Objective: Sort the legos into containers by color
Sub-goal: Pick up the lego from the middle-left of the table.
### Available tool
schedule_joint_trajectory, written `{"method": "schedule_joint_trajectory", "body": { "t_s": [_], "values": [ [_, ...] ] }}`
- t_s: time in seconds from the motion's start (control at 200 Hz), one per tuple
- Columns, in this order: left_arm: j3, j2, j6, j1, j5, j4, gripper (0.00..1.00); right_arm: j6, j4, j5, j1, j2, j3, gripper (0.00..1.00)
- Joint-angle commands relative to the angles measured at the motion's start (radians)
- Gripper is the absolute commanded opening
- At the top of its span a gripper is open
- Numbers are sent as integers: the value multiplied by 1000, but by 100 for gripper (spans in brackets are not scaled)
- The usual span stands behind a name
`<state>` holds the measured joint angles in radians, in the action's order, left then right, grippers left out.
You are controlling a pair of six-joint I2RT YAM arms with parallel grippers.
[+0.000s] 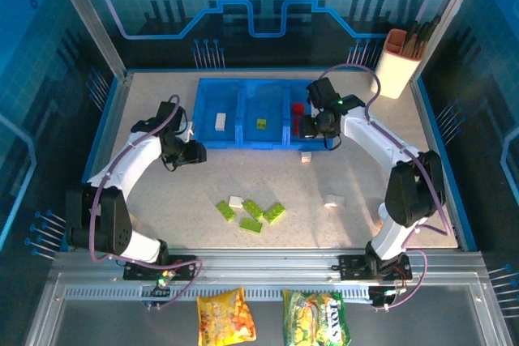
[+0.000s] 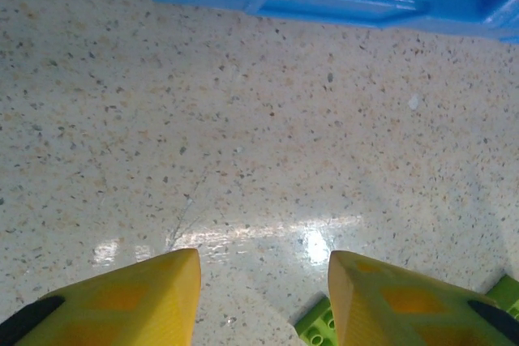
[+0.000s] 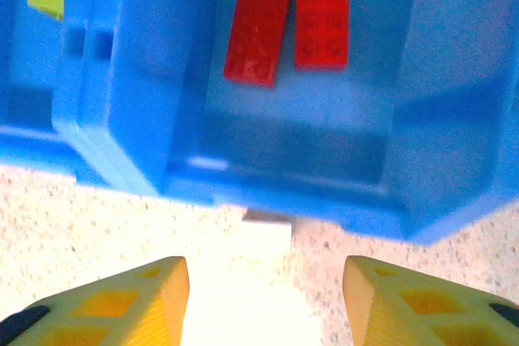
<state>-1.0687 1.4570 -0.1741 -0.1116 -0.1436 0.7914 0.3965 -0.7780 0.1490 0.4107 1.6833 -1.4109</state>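
1. Speckled table [image 1: 186, 192]: one blue tray [image 1: 243, 145] far centre; cup [image 1: 395, 70] far right.
2. Inside: one white brick [image 1: 220, 121], one green brick [image 1: 261, 123], two red bricks [image 3: 257, 30].
3. Loose, nearer: four green legos [image 1: 254, 207], three white legos [image 1: 334, 200].
4. Left gripper [image 2: 263, 269], right gripper [image 3: 265, 277]: jaws apart, empty.

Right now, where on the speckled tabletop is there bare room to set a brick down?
Free: the strip between the front wall of the translucent blue three-compartment tray and the cluster of lime green bricks; also the far-left corner beside the tray. Crowded: that cluster at mid-table, and the tray's right front corner, where the right gripper hangs near a white brick.
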Motion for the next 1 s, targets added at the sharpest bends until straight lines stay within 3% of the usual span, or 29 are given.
{"method": "schedule_joint_trajectory", "body": {
  "t_s": [0.0, 0.22, 0.645, 0.996],
  "values": [
    [-49, 8, 10, -61, 42, 64, 47, 32, -8, 13, 28, -66, 57, 54],
    [-54, 18, -47, -197, 83, 108, 48, 55, -7, 35, 61, -163, 148, 54],
    [-5, 94, -211, -422, 105, 22, 52, 63, -30, 55, 69, -294, 275, 54],
    [74, 157, -279, -516, 162, -19, 57, 62, -47, 62, 69, -335, 301, 54]
  ]
}}
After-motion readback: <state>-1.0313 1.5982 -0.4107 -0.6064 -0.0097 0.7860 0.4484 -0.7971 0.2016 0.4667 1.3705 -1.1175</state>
